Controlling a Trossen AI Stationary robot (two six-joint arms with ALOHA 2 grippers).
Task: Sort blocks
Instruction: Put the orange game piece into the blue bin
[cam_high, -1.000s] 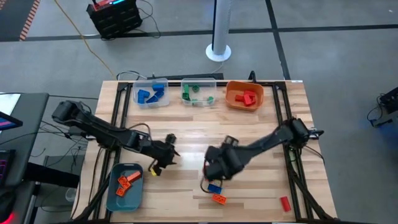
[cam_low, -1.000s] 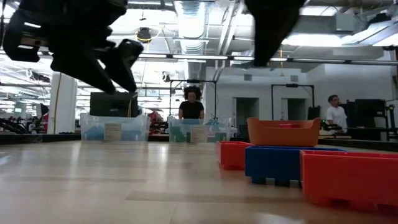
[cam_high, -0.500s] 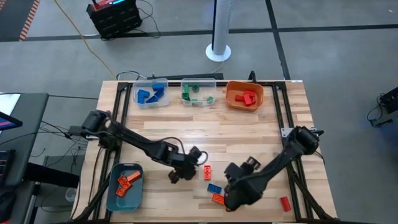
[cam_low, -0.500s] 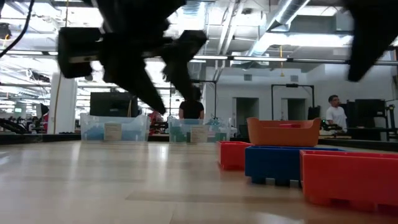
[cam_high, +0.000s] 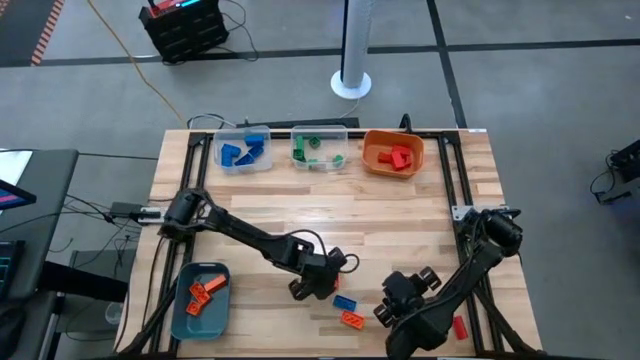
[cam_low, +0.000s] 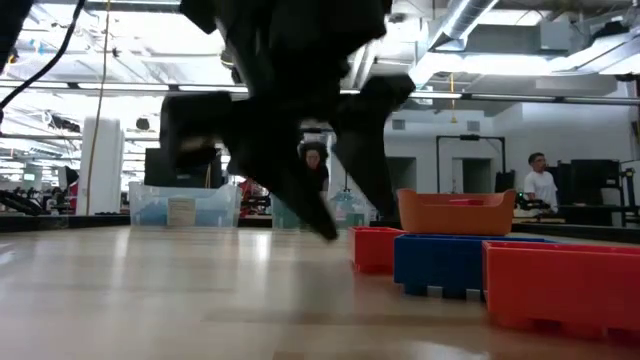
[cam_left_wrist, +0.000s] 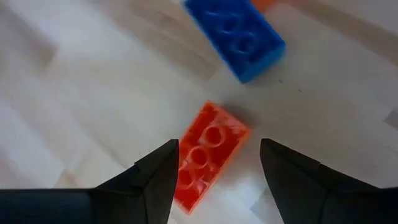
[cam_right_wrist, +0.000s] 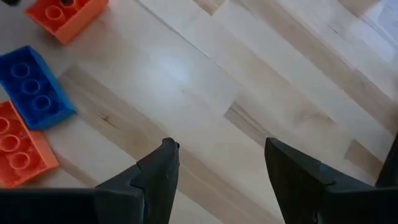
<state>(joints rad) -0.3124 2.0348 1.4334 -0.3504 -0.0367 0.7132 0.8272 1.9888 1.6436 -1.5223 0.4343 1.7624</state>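
So the left gripper (cam_left_wrist: 214, 168) is hanging right over an orange-red block (cam_left_wrist: 205, 152), fingers spread with the block sitting between them, not pinched. Just beyond it there's a blue block (cam_left_wrist: 239, 31) lying flat on the table (cam_high: 400, 210).

The right gripper (cam_right_wrist: 217, 165) is also spread wide with nothing in it, only bare wood between the fingers. Off to its side are a blue brick and 2 orange ones.

Far from both grippers, 3 bins (cam_high: 320, 148) hold sorted blocks; a teal tray (cam_high: 180, 315) sits near the left arm's base.
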